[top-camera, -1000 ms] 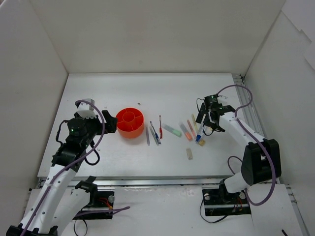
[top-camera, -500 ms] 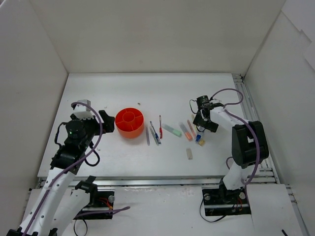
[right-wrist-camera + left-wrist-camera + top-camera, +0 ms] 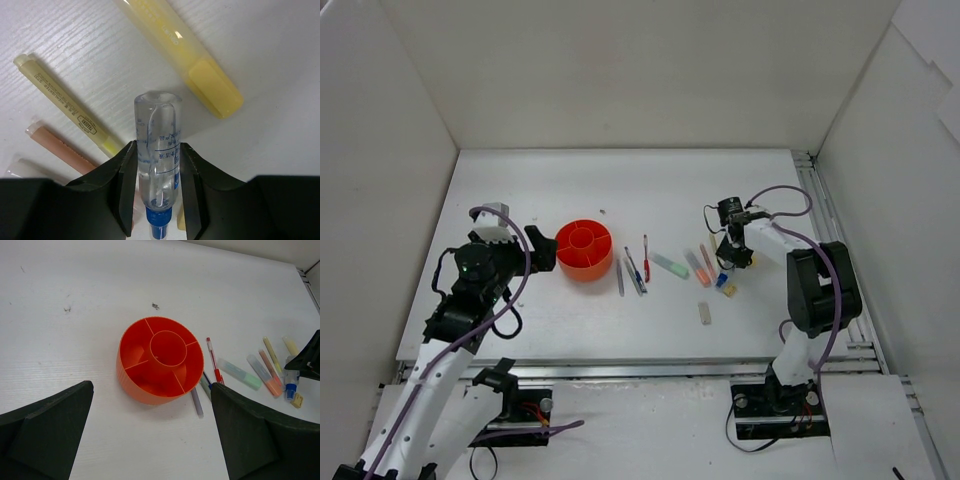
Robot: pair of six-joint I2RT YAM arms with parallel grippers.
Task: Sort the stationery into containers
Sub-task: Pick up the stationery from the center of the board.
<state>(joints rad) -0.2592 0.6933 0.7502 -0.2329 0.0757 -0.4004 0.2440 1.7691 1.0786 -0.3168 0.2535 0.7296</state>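
My right gripper (image 3: pixel 158 150) is shut on a clear blue-white marker (image 3: pixel 157 145) with a blue cap, its pads pressed against both sides of the barrel. In the top view this gripper (image 3: pixel 729 262) is low over the row of markers right of centre. Next to it lie a fat yellow marker (image 3: pixel 185 55), a thin yellow one (image 3: pixel 65 105) and an orange one (image 3: pixel 60 147). The orange-red divided bowl (image 3: pixel 585 270) sits left of centre, with nothing visible inside (image 3: pixel 145 392). My left gripper (image 3: pixel 150 430) hangs open just short of the bowl, holding nothing.
Red (image 3: pixel 646 257), blue (image 3: pixel 634 270) and grey (image 3: pixel 620 277) pens lie just right of the bowl, then a green marker (image 3: pixel 670 265). A beige eraser block (image 3: pixel 705 313) lies nearer the front edge. White walls enclose the table on three sides.
The right gripper has dropped onto the marker row and its fingers have come together on the blue-white marker. The left arm has barely moved.
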